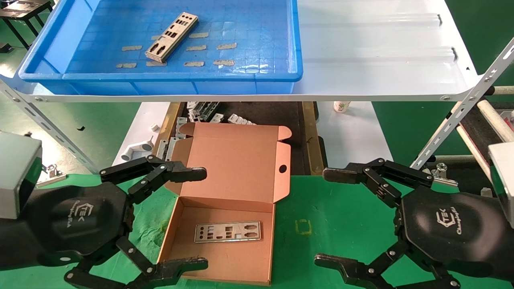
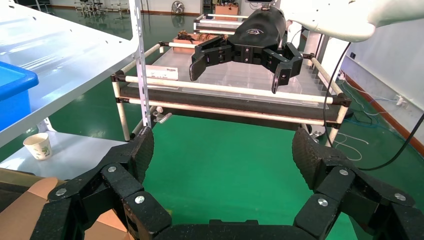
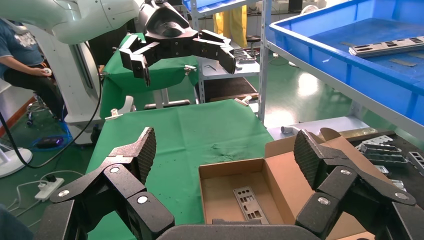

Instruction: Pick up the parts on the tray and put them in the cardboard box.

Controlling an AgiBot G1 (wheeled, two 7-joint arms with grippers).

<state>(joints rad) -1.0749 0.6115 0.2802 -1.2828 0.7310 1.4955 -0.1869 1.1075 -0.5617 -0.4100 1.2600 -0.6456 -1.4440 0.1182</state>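
- Head view: your left claw (image 1: 202, 218) hung wide at 8 o'clock over the cardboard box (image 1: 225, 241), your right claw (image 1: 323, 216) wide at 4. One part (image 1: 227, 232) lay inside; another part (image 1: 172, 36) in the tray (image 1: 257, 76) at 12.
- Left wrist view: your left claw (image 2: 222, 155) gaped over the green desk (image 2: 225, 175).
- Right wrist view: your right claw (image 3: 225, 155) gaped, empty.

The cardboard box (image 1: 233, 200) sits near, between the left gripper (image 1: 198, 218) and right gripper (image 1: 327, 218), one part (image 1: 227, 232) inside. Farther off, the tray (image 1: 56, 52) holds another part (image 1: 172, 37).
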